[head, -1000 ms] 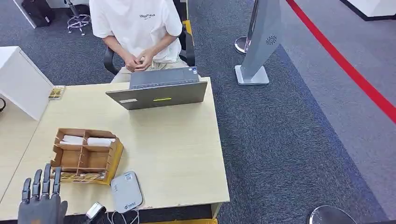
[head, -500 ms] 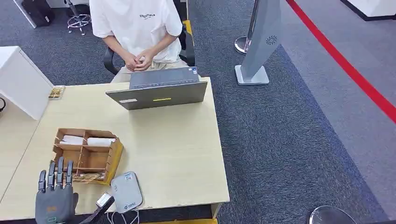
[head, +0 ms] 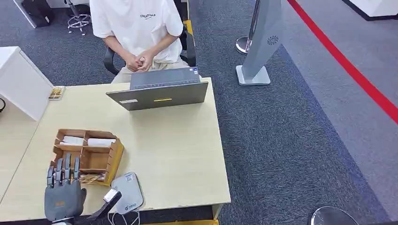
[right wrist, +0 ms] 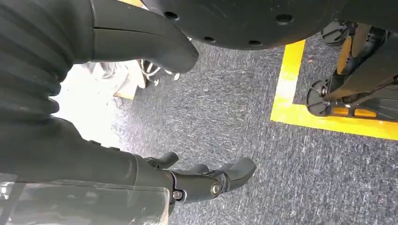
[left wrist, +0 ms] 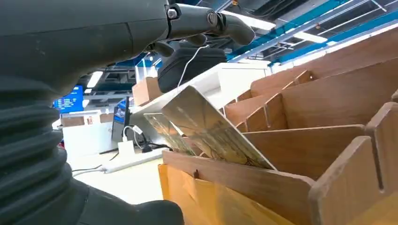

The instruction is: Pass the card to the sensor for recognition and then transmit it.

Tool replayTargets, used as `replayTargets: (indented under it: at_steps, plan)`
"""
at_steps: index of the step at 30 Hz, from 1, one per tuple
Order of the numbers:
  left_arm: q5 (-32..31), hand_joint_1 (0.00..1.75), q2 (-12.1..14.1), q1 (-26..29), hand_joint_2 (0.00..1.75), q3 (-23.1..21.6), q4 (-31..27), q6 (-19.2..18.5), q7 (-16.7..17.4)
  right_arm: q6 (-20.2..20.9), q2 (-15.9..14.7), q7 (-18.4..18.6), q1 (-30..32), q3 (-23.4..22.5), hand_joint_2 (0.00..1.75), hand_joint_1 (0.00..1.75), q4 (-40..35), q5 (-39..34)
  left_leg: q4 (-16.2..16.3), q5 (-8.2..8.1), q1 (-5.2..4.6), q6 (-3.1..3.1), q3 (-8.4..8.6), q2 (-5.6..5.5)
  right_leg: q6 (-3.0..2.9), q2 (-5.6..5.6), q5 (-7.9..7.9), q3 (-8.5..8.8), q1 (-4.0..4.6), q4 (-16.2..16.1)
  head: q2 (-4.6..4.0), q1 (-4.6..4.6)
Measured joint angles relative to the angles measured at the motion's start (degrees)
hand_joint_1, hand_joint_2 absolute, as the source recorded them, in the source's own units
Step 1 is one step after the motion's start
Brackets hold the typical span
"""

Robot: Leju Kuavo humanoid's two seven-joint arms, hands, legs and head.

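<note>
At the table's near edge the left hand (head: 64, 193) hovers just short of the wooden rack (head: 112, 161), fingers spread and straight, holding nothing. To grip well, I judge it should close on the top edge of a leaning card (left wrist: 213, 129), which stands in the rack's near slot. Beside the body the right hand (right wrist: 206, 180) hangs over carpet, fingers loosely curled and empty

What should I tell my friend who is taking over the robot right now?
Left hand: open, fingers straight, near the wooden organizer; holds nothing.
Right hand: hangs over the carpet, holds nothing.
Cards lean in the organizer's near slot.
The white card sensor lies on the table's near edge.
Done: nothing picked up yet.
Left: take a card, hold it to the sensor, pass it on.
</note>
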Motion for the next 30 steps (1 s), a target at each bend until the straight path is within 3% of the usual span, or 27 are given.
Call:
replayTargets:
  at_steps: [30]
  plan:
    - [0.02, 0.00, 0.13, -3.20, 1.75, -1.07, 1.88, 0.00, 0.55, 0.79, 0.00, 0.00, -0.15, 0.00, 1.75, 0.00, 0.00, 1.70, 0.01, 0.03, 0.00, 0.03, 0.00, 0.00, 0.01, 0.00, 0.01, 0.01, 0.00, 0.00, 0.00, 0.00]
